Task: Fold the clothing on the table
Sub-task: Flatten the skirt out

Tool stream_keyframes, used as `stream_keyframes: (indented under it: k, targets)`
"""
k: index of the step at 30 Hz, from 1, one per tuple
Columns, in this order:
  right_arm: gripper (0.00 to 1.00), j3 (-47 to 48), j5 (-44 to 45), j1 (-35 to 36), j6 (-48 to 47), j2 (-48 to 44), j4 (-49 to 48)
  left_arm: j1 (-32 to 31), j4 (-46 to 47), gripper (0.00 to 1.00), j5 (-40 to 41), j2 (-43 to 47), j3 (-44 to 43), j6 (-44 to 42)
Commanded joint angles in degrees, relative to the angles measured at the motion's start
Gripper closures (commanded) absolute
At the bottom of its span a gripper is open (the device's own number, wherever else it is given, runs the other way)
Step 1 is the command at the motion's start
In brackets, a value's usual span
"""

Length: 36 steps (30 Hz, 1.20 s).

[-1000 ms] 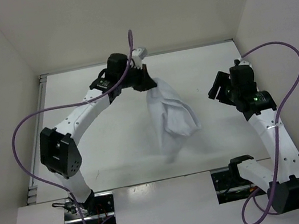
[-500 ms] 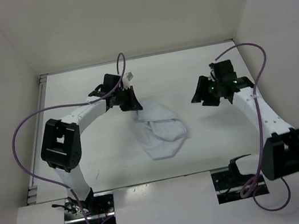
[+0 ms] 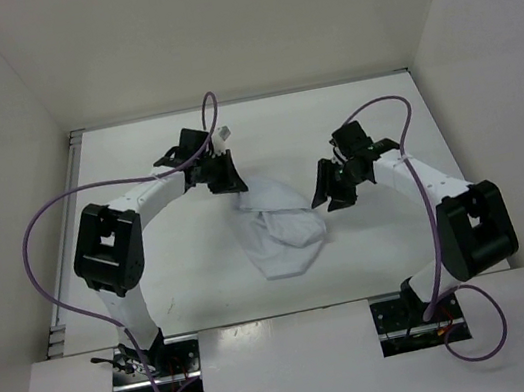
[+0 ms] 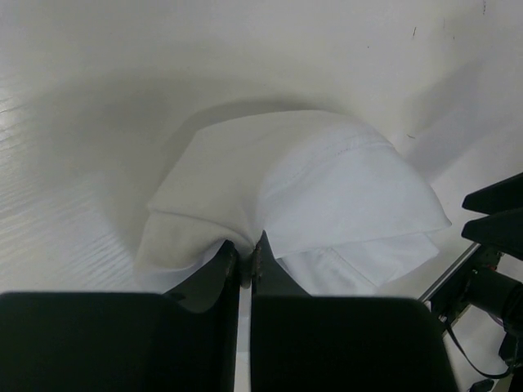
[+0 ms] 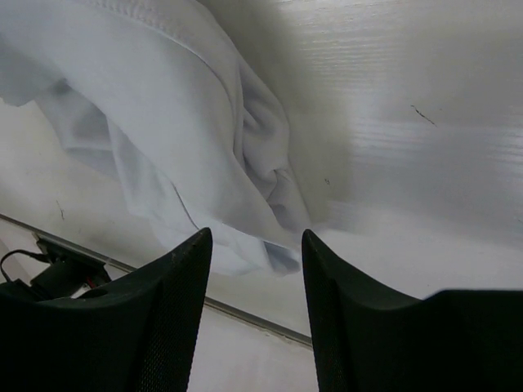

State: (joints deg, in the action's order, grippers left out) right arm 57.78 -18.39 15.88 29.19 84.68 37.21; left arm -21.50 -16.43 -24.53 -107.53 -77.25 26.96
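The clothing (image 3: 280, 225) is a crumpled white garment lying in a loose heap on the table (image 3: 135, 168) near its middle. My left gripper (image 3: 236, 182) is shut on the garment's far upper corner; in the left wrist view the black fingers (image 4: 221, 269) pinch a fold of the clothing (image 4: 327, 188). My right gripper (image 3: 327, 197) hangs just to the right of the heap with its jaws apart and nothing between them. From the right wrist camera, the clothing (image 5: 188, 122) lies just beyond the open fingertips (image 5: 196, 245).
White walls enclose the table on the left, back and right. The metal edge rail (image 5: 245, 314) runs along the near side. Purple cables loop from both arms, and the arm bases (image 3: 154, 362) sit at the near edge.
The left gripper lowered the hanging clothing onto the table, where it now lies in a heap. The right arm swung in leftward toward the cloth, its jaws narrowing.
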Motion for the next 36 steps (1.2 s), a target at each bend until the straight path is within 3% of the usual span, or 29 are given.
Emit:
stream_keyframes:
  k: [1, 14, 24, 28, 36]
  targets:
    - [0.47, -0.73, 2.04, 1.79, 1.92, 0.04, -1.35, 0.92, 0.25, 1.0, -2.18, 0.82, -1.14, -1.12]
    - [0.48, -3.37, 6.0, 7.23, 4.91, 6.27, -4.08, 5.4, -1.59, 1.0, -2.71, 5.48, -2.29, -2.18]
    - [0.48, -1.1, 9.16, 7.24, 6.93, 6.81, -6.62, 9.46, -3.35, 1.0, -3.24, 9.52, 0.17, -3.32]
    - [0.49, 1.01, 3.56, 8.37, 7.46, 8.66, -9.96, 10.16, -3.35, 1.0, -3.94, 10.32, 2.37, -3.32]
    - [0.49, 7.78, 0.46, 9.61, 8.69, 12.6, -14.27, 10.16, -2.82, 1.0, -5.17, 10.32, 3.43, -3.32]
